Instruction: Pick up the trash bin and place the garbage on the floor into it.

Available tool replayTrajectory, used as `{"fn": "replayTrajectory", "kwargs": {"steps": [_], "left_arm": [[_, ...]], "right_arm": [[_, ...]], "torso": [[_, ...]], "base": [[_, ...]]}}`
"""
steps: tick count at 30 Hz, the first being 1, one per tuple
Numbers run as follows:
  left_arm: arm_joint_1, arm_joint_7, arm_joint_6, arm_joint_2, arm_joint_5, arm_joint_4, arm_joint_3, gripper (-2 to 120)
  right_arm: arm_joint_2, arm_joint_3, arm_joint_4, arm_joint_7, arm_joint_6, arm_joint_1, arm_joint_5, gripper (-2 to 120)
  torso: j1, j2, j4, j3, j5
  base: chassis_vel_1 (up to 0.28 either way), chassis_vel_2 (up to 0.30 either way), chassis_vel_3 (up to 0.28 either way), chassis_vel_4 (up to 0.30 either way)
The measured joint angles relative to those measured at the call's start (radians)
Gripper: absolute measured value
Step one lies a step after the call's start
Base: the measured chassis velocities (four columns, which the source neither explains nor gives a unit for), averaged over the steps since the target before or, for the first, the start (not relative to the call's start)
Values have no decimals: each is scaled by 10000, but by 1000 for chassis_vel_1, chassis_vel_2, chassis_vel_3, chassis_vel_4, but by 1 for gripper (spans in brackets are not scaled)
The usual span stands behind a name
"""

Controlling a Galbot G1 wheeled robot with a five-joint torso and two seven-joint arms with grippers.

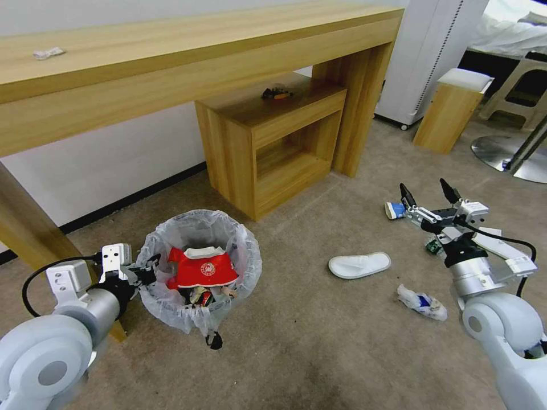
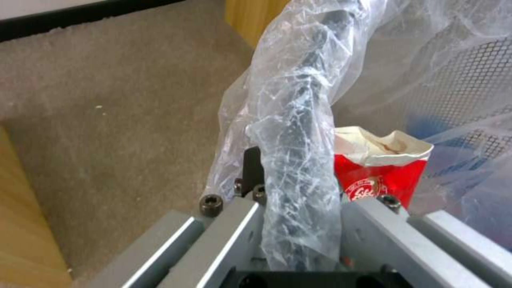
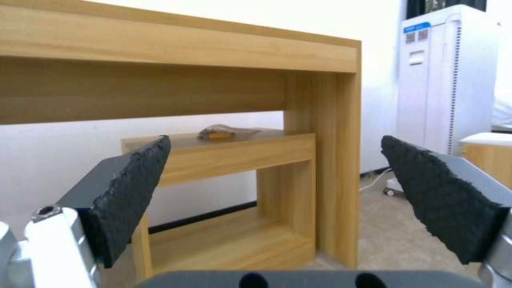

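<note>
The trash bin point(image 1: 199, 273), lined with a crinkly white bag, stands at the lower left of the head view with a red paper cup point(image 1: 202, 269) and other litter inside. My left gripper point(image 1: 145, 274) is shut on its left rim; the left wrist view shows the bag-wrapped rim point(image 2: 299, 132) pinched between the fingers and the red cup point(image 2: 384, 172) just behind. My right gripper point(image 1: 428, 195) hovers open and empty point(image 3: 275, 140) over the floor point(image 1: 319, 341). Garbage lies around it: a blue cup point(image 1: 394, 210), a white slipper point(image 1: 359, 265), a crumpled wrapper point(image 1: 421, 302) and a small green item point(image 1: 433, 246).
A long wooden desk point(image 1: 188, 62) spans the back, with a low shelf unit point(image 1: 273, 148) under it holding a small wrapper point(image 1: 276, 93). At the right stand a white appliance point(image 1: 433, 57), a wooden stool point(image 1: 450, 108) and a round chrome base point(image 1: 507, 154).
</note>
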Motion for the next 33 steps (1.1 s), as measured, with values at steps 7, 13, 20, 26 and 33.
{"fn": "replayTrajectory", "kwargs": {"steps": [7,13,20,26,33], "left_arm": [[-9,2,-23,46,-11,6,4,0],[-46,32,-32,98,-25,66,4,0],[-92,38,-38,106,-35,88,12,0],[-101,39,-46,115,-37,126,18,0],[-113,40,-61,115,-37,148,42,0]], "right_arm": [[8,-116,-5,-52,45,78,11,100],[30,-207,-69,-75,70,130,2,100],[9,-209,-121,-162,87,179,33,100],[28,-225,-197,-209,139,209,42,100],[49,-178,-337,-65,181,220,45,100]], "torso": [[0,0,-1,0,1],[0,0,-2,0,0],[1,0,-4,1,0],[1,0,-2,0,1],[1,0,-5,1,0]], "base": [[-56,-45,-54,-59],[-86,-76,-86,-86],[-98,-102,-102,-110],[-99,-94,-97,-96],[-108,-93,-96,-108]]}}
